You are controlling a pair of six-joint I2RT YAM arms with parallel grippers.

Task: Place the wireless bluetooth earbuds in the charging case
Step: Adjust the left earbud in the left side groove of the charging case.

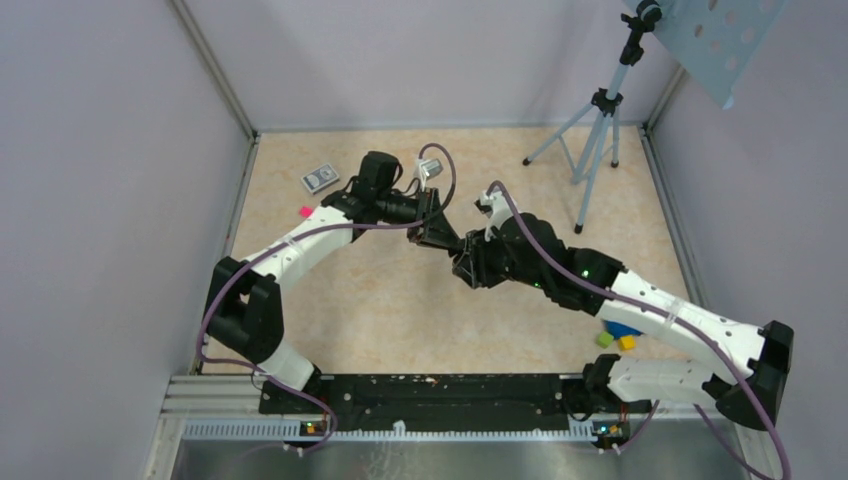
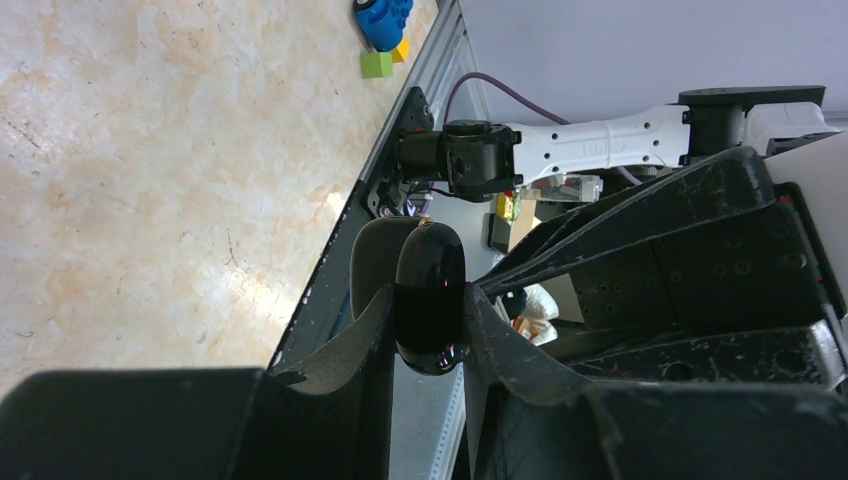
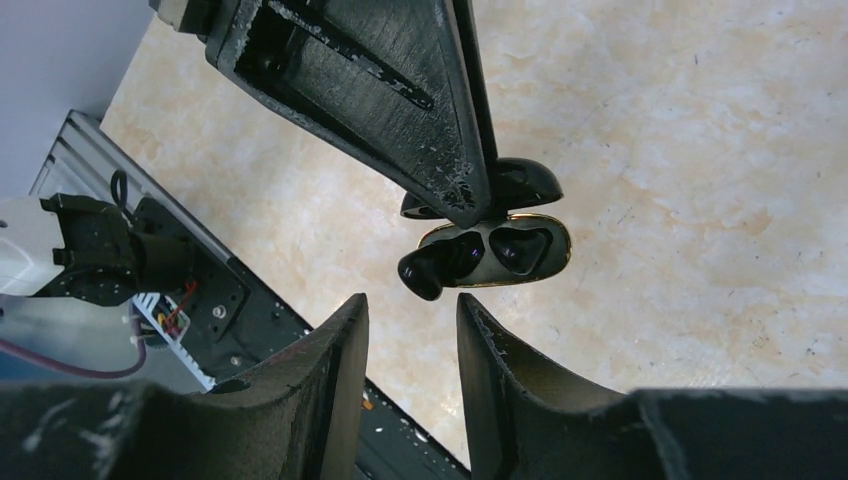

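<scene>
My left gripper (image 2: 428, 312) is shut on the charging case (image 2: 430, 300), a glossy black pebble held up off the table. From the right wrist the case (image 3: 556, 250) faces me with its lid (image 3: 525, 183) swung open behind it. One dark glossy earbud (image 3: 520, 248) sits in its well. The other earbud (image 3: 425, 272) sticks out of the case's left end, tilted. My right gripper (image 3: 412, 305) is open just below that earbud, with nothing between its fingers. In the top view the two grippers (image 1: 437, 235) (image 1: 462, 262) meet tip to tip above mid-table, and the case is hidden there.
A small grey box (image 1: 320, 178) and a pink bit (image 1: 306, 211) lie at the back left. A tripod (image 1: 590, 140) stands at the back right. Blue, green and yellow blocks (image 1: 620, 335) sit beside the right arm.
</scene>
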